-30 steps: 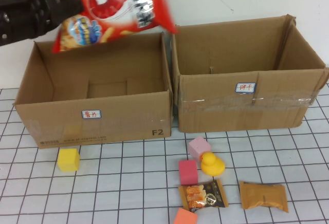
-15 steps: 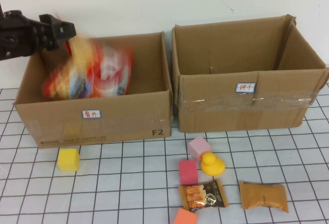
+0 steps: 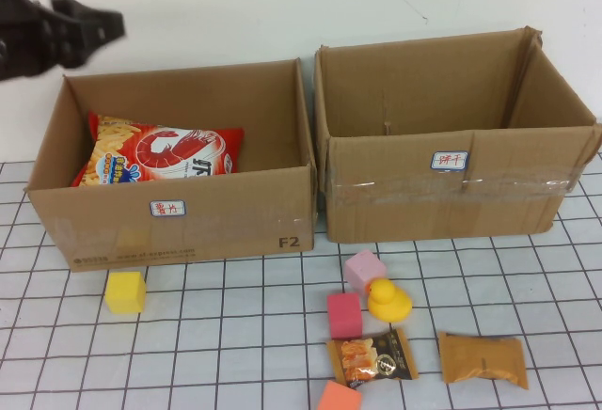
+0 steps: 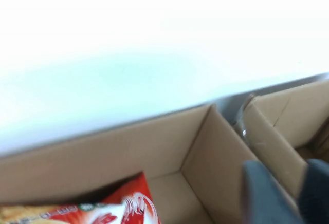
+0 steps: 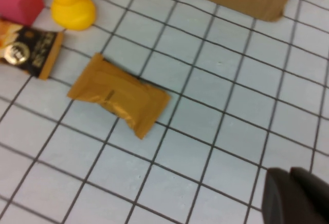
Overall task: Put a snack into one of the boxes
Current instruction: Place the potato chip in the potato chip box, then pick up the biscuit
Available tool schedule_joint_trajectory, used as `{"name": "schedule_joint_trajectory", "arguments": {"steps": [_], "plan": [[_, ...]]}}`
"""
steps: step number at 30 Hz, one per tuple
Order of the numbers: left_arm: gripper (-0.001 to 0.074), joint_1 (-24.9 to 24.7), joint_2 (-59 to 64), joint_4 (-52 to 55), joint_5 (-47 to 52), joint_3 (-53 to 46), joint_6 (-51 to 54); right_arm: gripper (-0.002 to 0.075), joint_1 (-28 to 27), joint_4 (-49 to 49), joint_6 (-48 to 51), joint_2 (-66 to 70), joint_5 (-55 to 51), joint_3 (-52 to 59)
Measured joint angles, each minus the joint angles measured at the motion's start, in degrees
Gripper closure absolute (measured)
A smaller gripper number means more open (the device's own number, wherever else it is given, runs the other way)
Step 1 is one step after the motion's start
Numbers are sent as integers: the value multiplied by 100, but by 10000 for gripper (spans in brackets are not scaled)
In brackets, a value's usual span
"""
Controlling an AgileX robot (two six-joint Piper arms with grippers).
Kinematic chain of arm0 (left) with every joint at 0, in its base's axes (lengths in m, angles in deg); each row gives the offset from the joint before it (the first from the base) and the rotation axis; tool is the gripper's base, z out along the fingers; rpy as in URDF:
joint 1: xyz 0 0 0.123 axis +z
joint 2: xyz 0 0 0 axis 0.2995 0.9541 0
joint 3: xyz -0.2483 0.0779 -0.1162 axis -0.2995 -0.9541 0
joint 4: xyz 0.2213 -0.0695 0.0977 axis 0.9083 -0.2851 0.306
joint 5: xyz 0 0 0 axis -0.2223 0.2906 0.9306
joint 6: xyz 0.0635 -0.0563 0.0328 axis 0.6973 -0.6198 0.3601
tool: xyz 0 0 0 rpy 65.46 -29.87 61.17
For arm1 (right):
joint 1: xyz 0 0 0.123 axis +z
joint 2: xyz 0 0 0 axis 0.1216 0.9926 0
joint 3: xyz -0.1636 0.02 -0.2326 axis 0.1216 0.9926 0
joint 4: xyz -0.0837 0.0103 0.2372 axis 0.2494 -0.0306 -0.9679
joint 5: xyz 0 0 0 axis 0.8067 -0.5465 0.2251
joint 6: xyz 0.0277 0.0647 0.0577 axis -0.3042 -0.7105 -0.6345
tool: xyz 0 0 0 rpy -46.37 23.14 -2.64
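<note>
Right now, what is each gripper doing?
Left gripper: above the left box's back corner, jaws open, empty.
Right gripper: over the table, shut, empty.

Box wall (image 3: 169,208) hides chip bag's (image 3: 160,158) lower edge.

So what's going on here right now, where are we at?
The red chip bag lies inside the left box. The left gripper is above that box's back left corner, holding nothing. The right gripper is shut over the table near the tan snack pack. The right box looks empty; other snacks, blocks and a duck sit in front.
</note>
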Motion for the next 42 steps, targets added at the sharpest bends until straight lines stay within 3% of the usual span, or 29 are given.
{"name": "schedule_joint_trajectory", "arguments": {"steps": [1,3,6,10,16,26,29,34,36,42], "plan": [[593,0,-151,134,13,5,-40,727,0,-78,195,0,-26,0],[670,0,-426,646,68,24,-321,727,0,-323,667,0,-97,0],[716,0,-821,1684,247,48,-1333,727,0,-615,1225,40,-325,-38],[731,-11,-1090,3073,1176,72,-2801,727,0,-714,1551,390,-817,-479],[734,-33,-1146,4135,2984,72,-3419,727,276,-1011,2270,1581,-1453,-1343],[735,-44,-2331,4044,2387,-1202,-3582,710,1492,-468,3057,3968,-1531,-2433],[736,-44,-2704,4018,2064,-1748,-3555,606,1630,-399,3222,4478,-1531,-2770],[736,-44,-3230,3774,1225,-2691,-3175,260,1702,-121,3428,5157,-1242,-3175],[736,-44,-3413,3693,998,-2984,-3054,174,1702,43,3578,5385,-1160,-3265],[736,-44,-3756,3591,418,-3768,-2839,109,1702,151,4086,5918,-966,-3296]]}}
